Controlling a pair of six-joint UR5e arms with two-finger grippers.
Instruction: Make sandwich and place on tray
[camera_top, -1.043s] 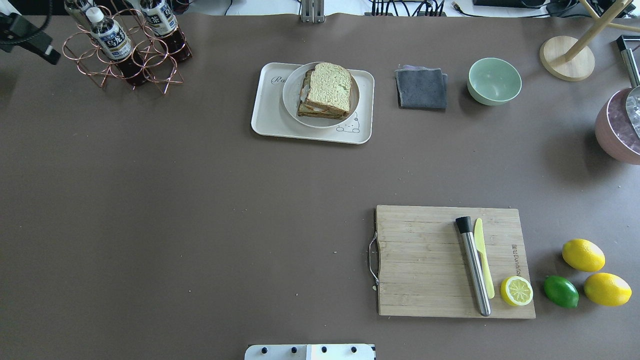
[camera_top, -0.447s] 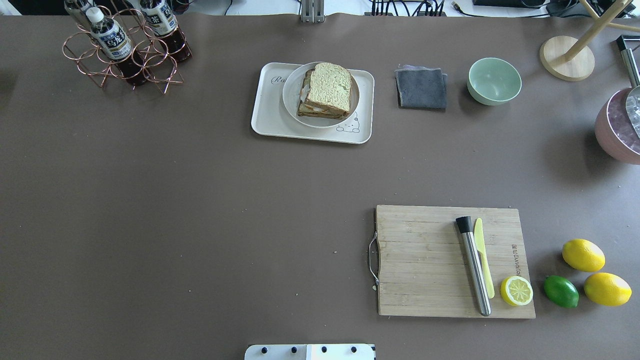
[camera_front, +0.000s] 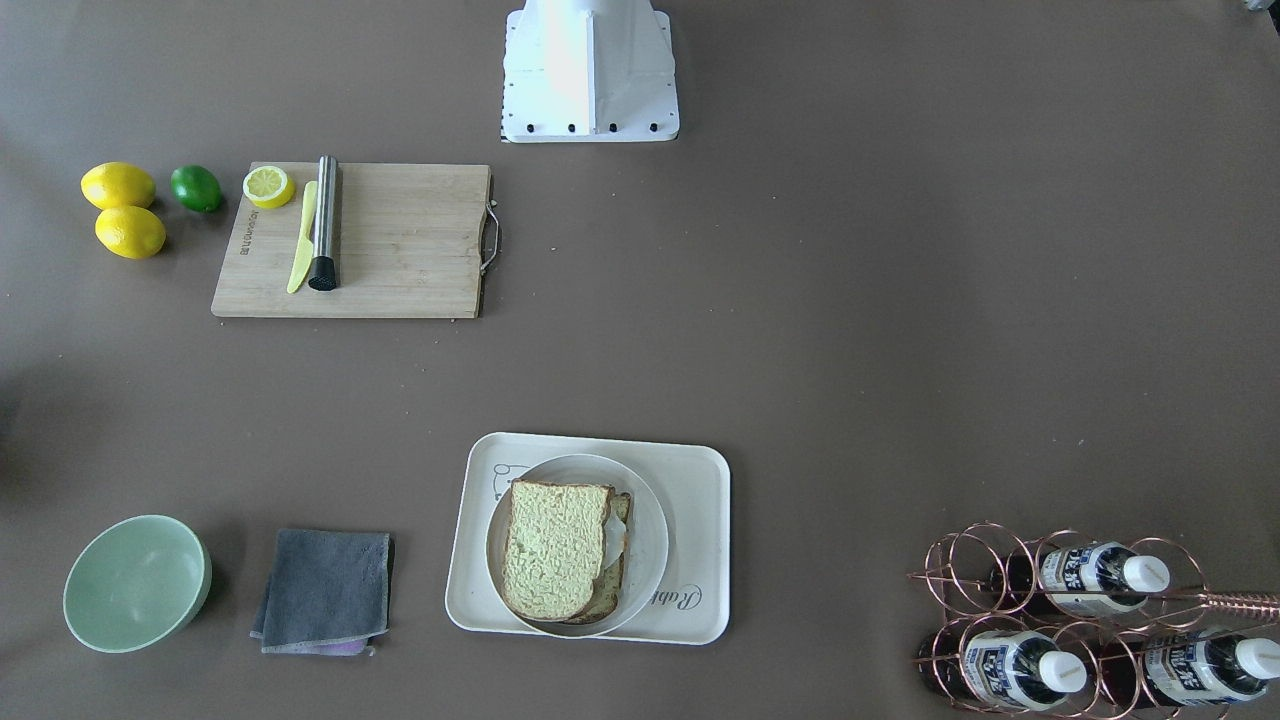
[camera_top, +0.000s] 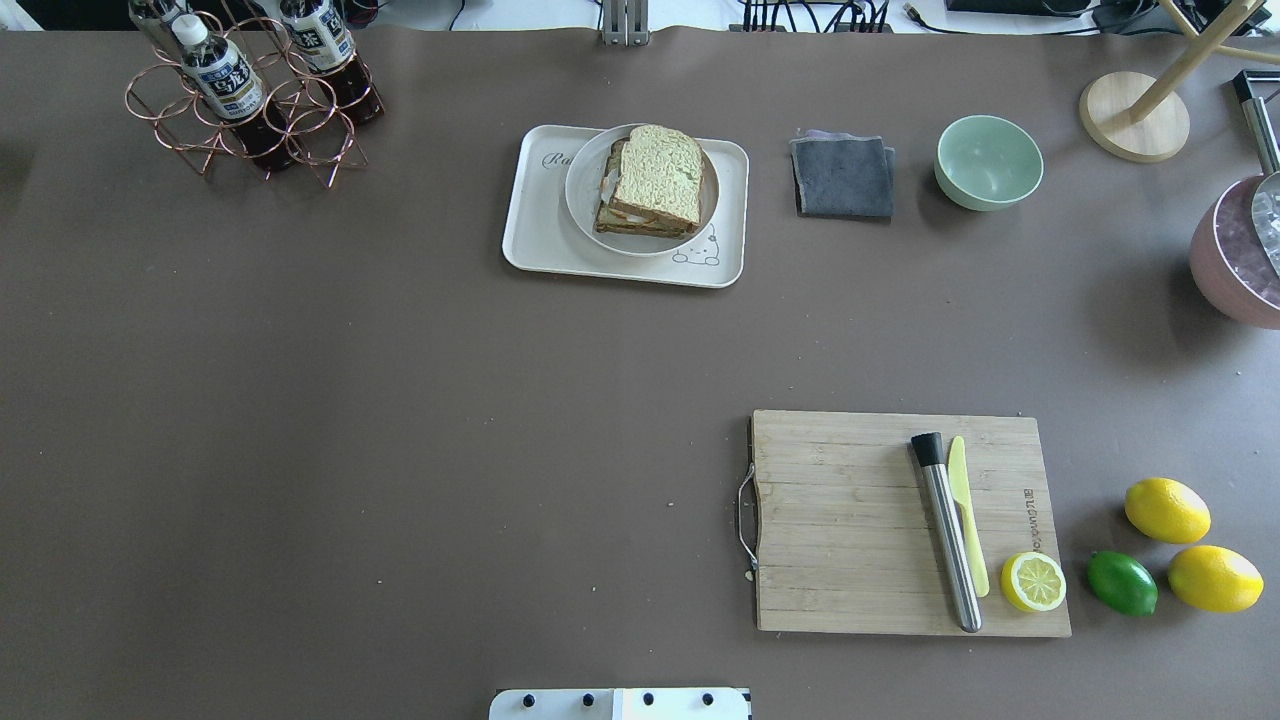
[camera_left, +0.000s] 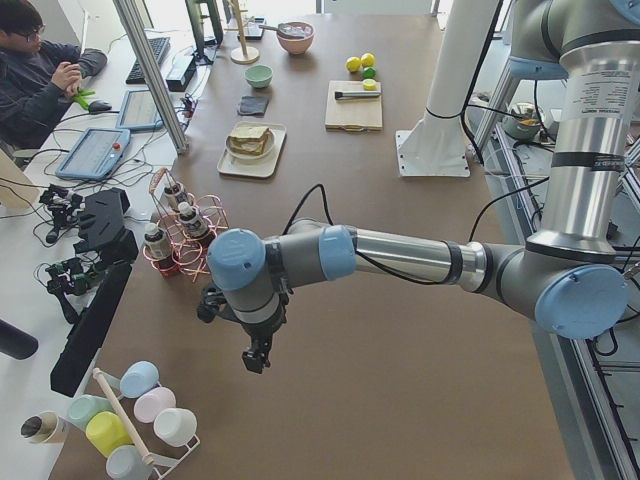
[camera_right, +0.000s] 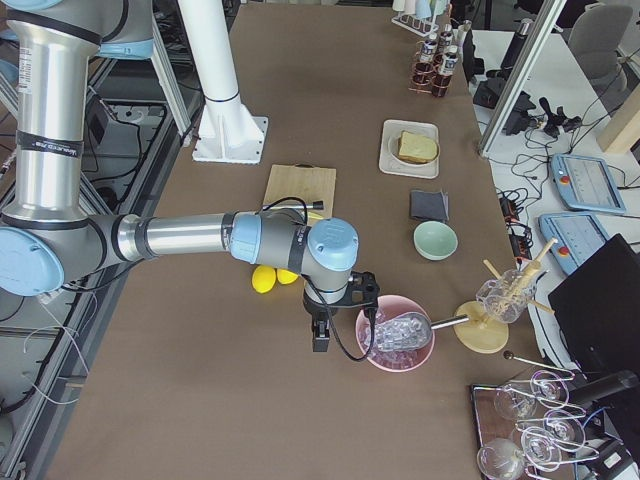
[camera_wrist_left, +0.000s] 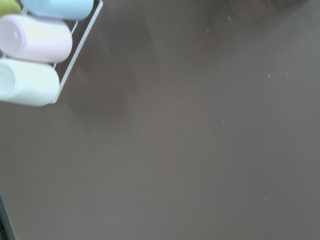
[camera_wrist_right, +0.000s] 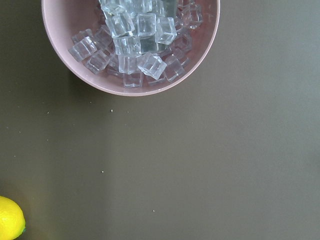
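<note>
Sandwich (camera_top: 655, 182) assembled, lying on round white plate (camera_top: 582, 190) inside the tray (camera_top: 535, 228) at far table centre; left gripper (camera_left: 256, 360) and right gripper (camera_right: 320, 342) hang at opposite table ends, both well apart from it, neither clearly nearer; jaw opening cannot be told.

Light's soft and even all over, pretty bright, shadows all fuzzy-edged. Below the left claw (camera_left: 255, 364) the wrist view is mushy, pastel cups (camera_wrist_left: 35, 39) off to its side nearly blown out. Under the right claw (camera_right: 320, 342) it's sharp, ice cubes (camera_wrist_right: 135, 45) glinting, with just a faint smudge of shadow on the table (camera_wrist_right: 200, 165)
</note>
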